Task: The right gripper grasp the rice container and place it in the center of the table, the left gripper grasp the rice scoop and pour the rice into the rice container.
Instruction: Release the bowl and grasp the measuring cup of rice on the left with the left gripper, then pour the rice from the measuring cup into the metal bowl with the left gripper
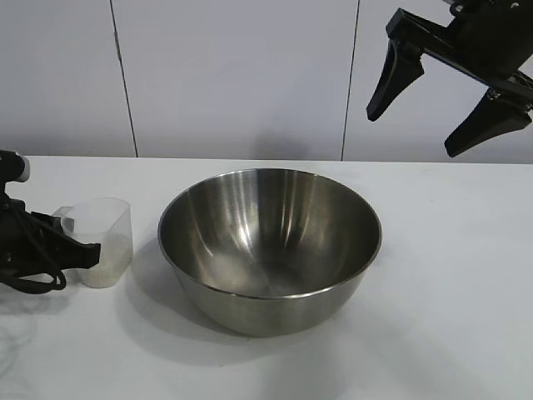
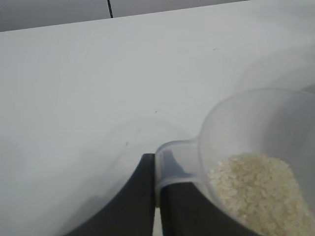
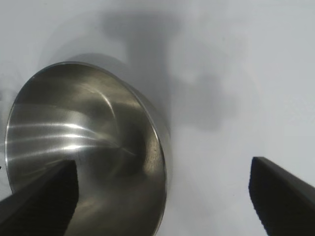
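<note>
Clear plastic is what the rice scoop (image 1: 103, 240) is made of, and no words or marks can be read on it or on anything else here. The left gripper (image 1: 90, 250) comes in low from the left edge of the table (image 1: 450, 292), pointing almost flat and a little down. Its two black fingers (image 2: 142, 196) are pressed together on the small handle tab of the scoop, so it is gripping the rice scoop. The scoop stands upright on the table right at the fingertips. A heap of white rice (image 2: 258, 189) sits in the bottom of it.

Just past the scoop, farther out from the left gripper, is the rice container (image 1: 271, 246). It is a big shiny steel bowl with nothing in it, near the middle of the table. The scoop and the bowl are close but not touching. Nothing stands between them.

The right gripper (image 1: 450, 96) hangs high in the air, up past the bowl on its far right side. It tips down toward the bowl. Its two pointed fingers (image 3: 283, 194) are spread wide apart and hold nothing. A pale panelled wall (image 1: 233, 75) stands behind the table.
</note>
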`<act>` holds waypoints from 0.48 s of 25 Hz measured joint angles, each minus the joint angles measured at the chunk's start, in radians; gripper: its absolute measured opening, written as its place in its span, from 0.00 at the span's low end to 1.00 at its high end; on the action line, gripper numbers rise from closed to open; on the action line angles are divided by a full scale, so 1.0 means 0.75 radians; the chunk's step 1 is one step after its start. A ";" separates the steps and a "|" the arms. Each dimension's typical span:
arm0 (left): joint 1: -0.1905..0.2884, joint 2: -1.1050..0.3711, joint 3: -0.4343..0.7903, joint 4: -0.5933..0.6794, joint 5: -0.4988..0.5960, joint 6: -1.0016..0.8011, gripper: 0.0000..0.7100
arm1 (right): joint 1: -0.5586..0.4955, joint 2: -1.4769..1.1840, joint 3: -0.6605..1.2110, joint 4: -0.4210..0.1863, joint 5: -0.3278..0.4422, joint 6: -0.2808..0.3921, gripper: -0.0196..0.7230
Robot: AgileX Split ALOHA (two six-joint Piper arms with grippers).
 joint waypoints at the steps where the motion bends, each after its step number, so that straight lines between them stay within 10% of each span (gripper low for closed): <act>1: 0.000 -0.021 0.000 0.000 0.003 0.000 0.01 | 0.000 0.000 0.000 0.000 0.000 0.000 0.90; 12: 0.000 -0.305 -0.007 0.097 0.039 0.130 0.01 | 0.000 0.000 0.000 0.000 -0.004 0.000 0.90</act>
